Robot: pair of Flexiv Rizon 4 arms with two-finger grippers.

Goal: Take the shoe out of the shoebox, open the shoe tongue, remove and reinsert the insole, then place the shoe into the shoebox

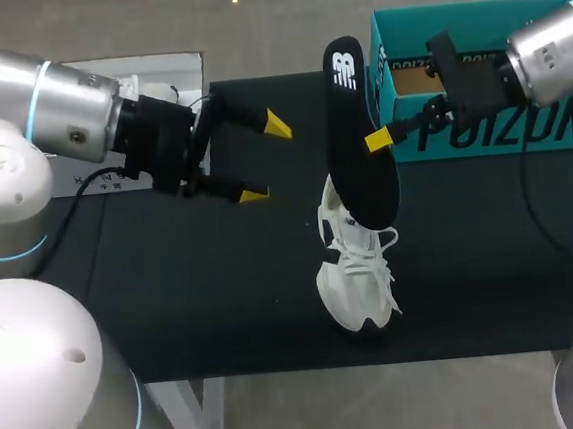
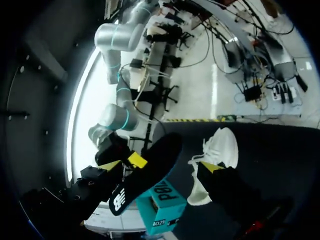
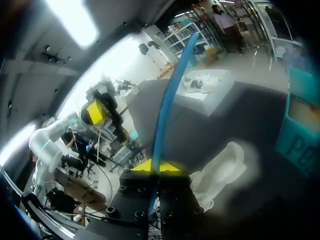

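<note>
Nearest the robot, the shoe (image 1: 355, 274) stands on the black table (image 1: 173, 295), outside the shoebox, toe toward the near edge and laces uppermost. Directly behind and above it, the insole (image 1: 358, 138) is held high, almost flat. Its near end hangs in the air well above the shoe. The right gripper (image 3: 157, 166) is closed narrowly on the insole, one yellow tip on each face, gripping partway along its side edge. The left gripper (image 1: 266, 160) hangs over the table to the left of the insole, fingers spread wide, holding nothing and touching nothing. At the far right of the table, the teal shoebox (image 1: 488, 106) lies open, well apart from the shoe.

Current step, as judged: the insole stage, with the insole out of the shoe and reinsertion pending. The next move calls for tipping the insole toward the toe, aligning its leading end with the opening, and feeding it forward under the tongue. The shoe is unsupported and light, so the free left gripper should steady the heel or hold the tongue back. Otherwise the shoe is likely to slide or tip under the push.
</note>
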